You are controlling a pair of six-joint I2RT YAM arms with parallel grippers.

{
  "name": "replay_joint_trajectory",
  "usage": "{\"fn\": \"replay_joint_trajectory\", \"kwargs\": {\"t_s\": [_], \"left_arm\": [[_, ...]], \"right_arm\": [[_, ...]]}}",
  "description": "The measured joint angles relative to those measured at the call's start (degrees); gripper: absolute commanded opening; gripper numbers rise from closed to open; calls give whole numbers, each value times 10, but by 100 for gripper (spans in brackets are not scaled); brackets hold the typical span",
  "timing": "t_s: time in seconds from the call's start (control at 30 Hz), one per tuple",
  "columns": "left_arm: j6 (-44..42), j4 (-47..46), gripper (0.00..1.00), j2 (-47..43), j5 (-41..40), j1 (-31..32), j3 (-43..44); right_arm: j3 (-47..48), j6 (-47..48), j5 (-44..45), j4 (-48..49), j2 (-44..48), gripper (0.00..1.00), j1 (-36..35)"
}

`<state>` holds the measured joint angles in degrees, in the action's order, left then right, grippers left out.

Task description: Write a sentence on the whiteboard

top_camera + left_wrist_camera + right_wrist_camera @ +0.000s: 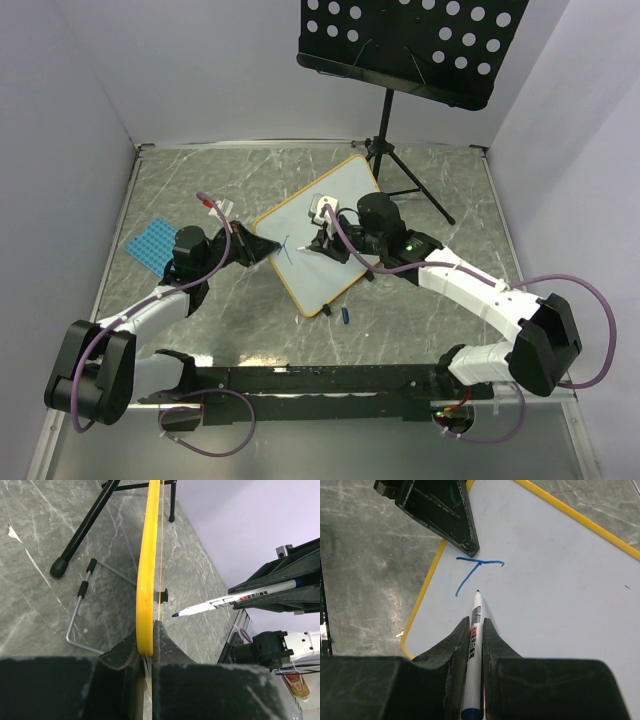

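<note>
Right end effector (476,626): clamped on a marker (476,607), tip just off the whiteboard (560,605), at 3 o'clock of the stroke. Left end effector (148,642): clamped on the yellow frame (145,580) at the whiteboard's 9 o'clock edge. Whiteboard sits mid-desk. Progress: one blue T (475,570) written; the rest of the sentence judged outstanding. Whiteboard smooth, glossy, round-cornered; desk (200,180) grey, marble-veined.

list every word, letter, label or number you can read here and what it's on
"T": a single blue handwritten letter on the whiteboard.
Red and grey print on the marker barrel: too small to read.
Nothing else readable.
</note>
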<state>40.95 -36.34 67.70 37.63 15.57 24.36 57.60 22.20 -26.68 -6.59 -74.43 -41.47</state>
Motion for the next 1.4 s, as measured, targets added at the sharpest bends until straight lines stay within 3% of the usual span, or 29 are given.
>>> {"fn": "replay_joint_trajectory", "kwargs": {"t_s": [1.4], "left_arm": [[0, -2, 1, 0, 1, 0, 0]], "right_arm": [[-8, 0, -15, 11, -8, 0, 0]]}}
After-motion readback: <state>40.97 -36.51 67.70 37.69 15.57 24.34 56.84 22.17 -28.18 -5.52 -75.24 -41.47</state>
